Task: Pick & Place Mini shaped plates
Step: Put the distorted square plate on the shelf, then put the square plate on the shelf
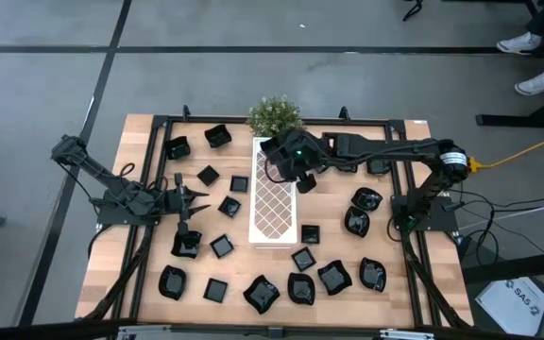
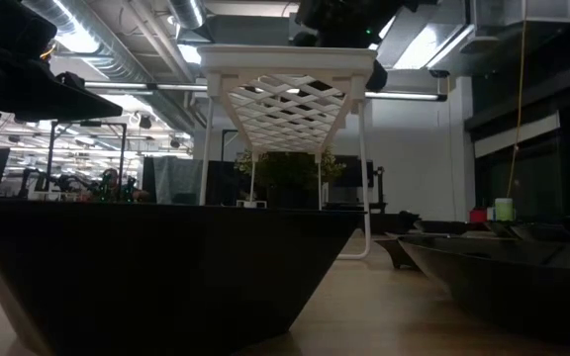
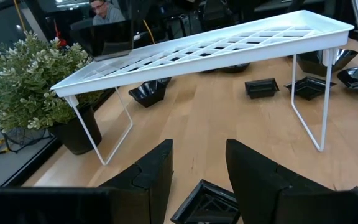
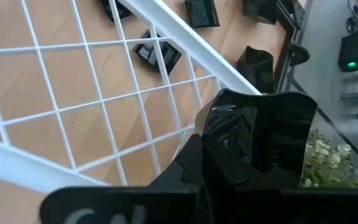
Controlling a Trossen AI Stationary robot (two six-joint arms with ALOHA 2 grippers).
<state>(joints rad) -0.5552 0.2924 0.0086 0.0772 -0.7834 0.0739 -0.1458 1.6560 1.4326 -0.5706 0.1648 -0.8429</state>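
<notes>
Overhead, the left gripper (image 1: 199,195) sits low over the table's (image 1: 149,255) left half, pointing toward the white tray (image 1: 274,210), its fingers (image 3: 151,180) spread apart with nothing between them. Just past its tips in the left wrist view lies a small square plate (image 3: 207,202) on the wood — not touched by either finger. Around that arm black plates are scattered: two near the far-left corner (image 1: 177,147), a few small square ones (image 1: 208,176) between the gripper and the tray, one close below the gripper (image 1: 186,245), and more along the near edge (image 1: 172,281).

In the middle stands the tray on thin wire legs, with a potted plant (image 1: 275,114) at its far end. The right gripper (image 1: 291,162) reaches across from the right side and hangs over the tray's far end. Its fingers are clamped on a glossy black plate (image 4: 257,146), which the right wrist view shows held above the lattice — whether it touches the lattice cannot be told.

Further right, more plates lie on the wood: one small square plate beside the tray's near end (image 1: 311,233), two wavy ones (image 1: 365,200) toward the right arm's base, and a row (image 1: 334,276) near the front edge.
</notes>
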